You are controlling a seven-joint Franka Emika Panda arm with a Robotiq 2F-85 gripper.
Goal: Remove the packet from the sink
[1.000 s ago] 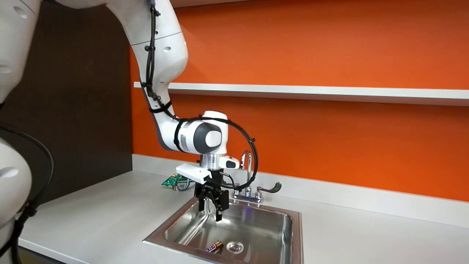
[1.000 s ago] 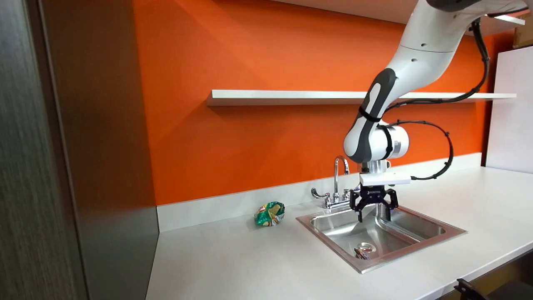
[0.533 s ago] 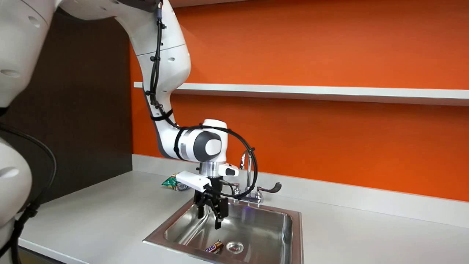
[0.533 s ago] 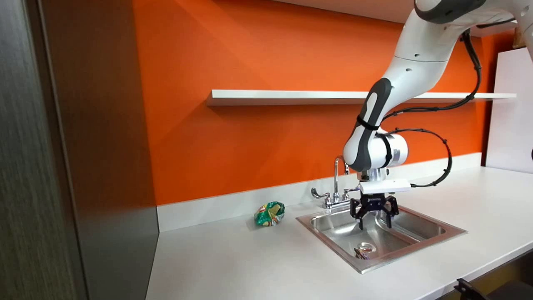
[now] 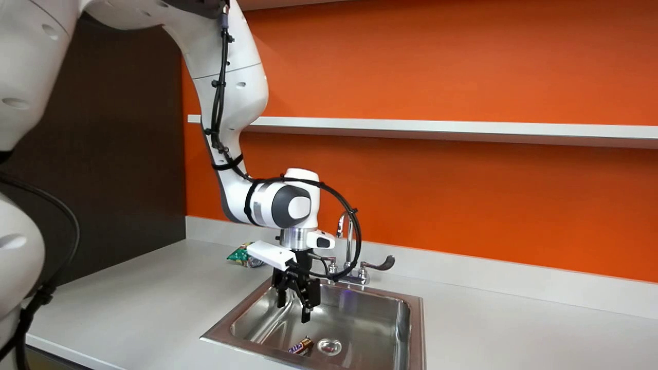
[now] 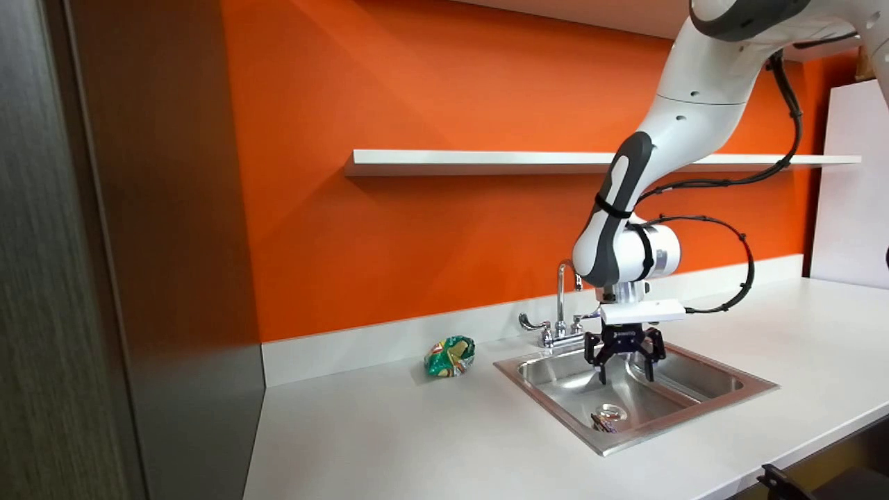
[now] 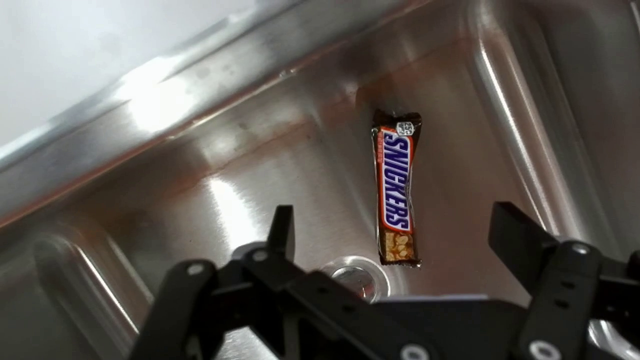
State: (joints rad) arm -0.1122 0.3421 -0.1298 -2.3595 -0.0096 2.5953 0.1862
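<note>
The packet (image 7: pixel 395 182) is a small brown Snickers bar lying flat on the floor of the stainless-steel sink (image 7: pixel 450 175), beside the round drain. It also shows in both exterior views (image 5: pixel 301 346) (image 6: pixel 603 423). The sink's rim shows in both exterior views (image 5: pixel 415 334) (image 6: pixel 545 410). My gripper (image 7: pixel 392 220) is open with nothing between its fingers. In the wrist view the packet's lower part appears between the two spread fingertips. In both exterior views the gripper (image 5: pixel 294 310) (image 6: pixel 626 379) points down over the basin, above and apart from the packet.
A chrome faucet (image 5: pixel 349 277) (image 6: pixel 561 305) with two handles stands behind the sink, close to the gripper. A green-and-white crinkled packet (image 5: pixel 247 255) (image 6: pixel 450 356) lies on the white countertop (image 6: pixel 389 430). A white shelf (image 5: pixel 437 126) runs along the orange wall.
The arm and open gripper have moved down toward the basin, mostly between one second and half a second ago, then only slightly. The packet has not moved.
</note>
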